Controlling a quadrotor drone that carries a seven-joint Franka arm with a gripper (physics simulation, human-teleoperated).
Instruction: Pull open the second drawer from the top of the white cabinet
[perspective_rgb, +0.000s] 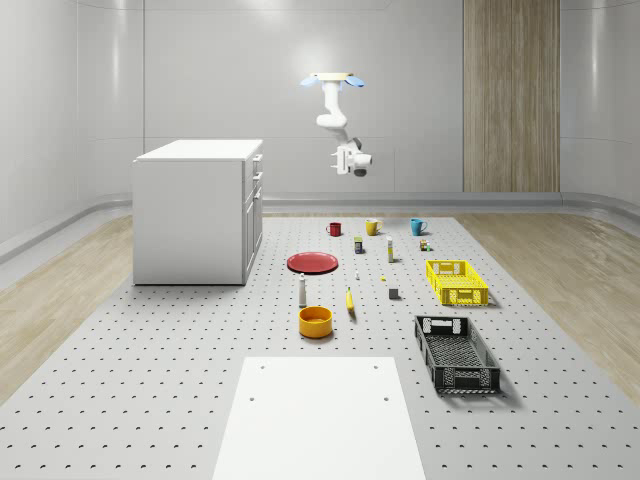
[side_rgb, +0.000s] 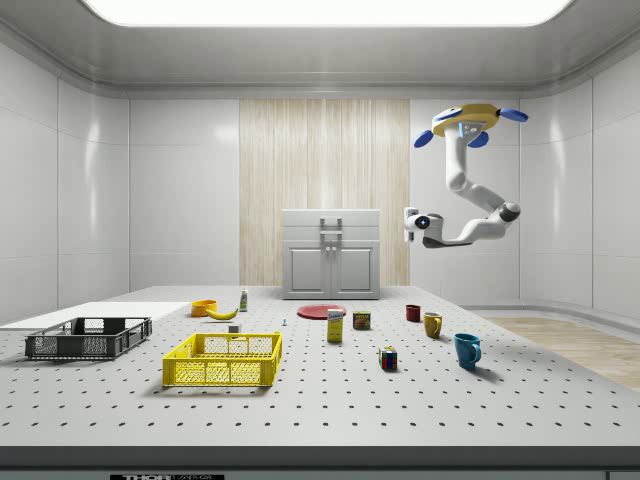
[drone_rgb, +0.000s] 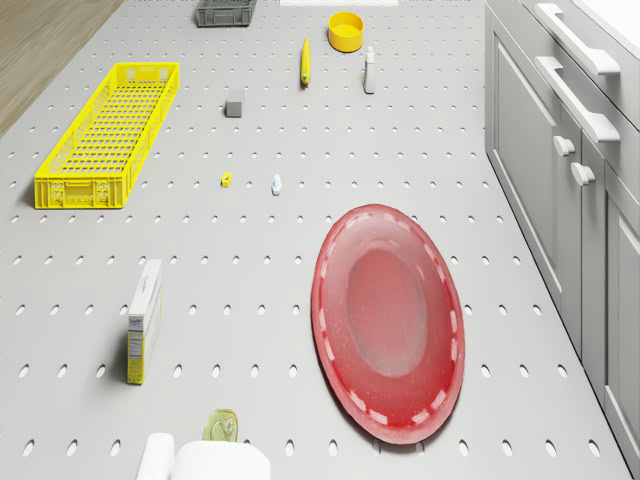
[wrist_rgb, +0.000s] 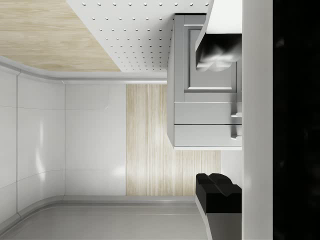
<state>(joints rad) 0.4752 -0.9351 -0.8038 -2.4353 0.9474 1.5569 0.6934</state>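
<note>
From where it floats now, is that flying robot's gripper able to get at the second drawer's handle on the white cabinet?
Probably not yet. The drone hovers in the air off the white cabinet's drawer side, and its gripper hangs apart from the second drawer's handle. Nothing stands between them, so the approach looks free.

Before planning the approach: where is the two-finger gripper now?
In the whole-scene view, the two-finger gripper hangs in the air right of the white cabinet, near its top, beneath the hovering drone.

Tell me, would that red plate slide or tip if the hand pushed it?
The red plate lies flat, wide and shallow on the table, so it would probably slide rather than tip. Its glossy surface hints it may be slippery to pinch. It looks rigid, likely keeping its shape if lifted by the rim.
</note>
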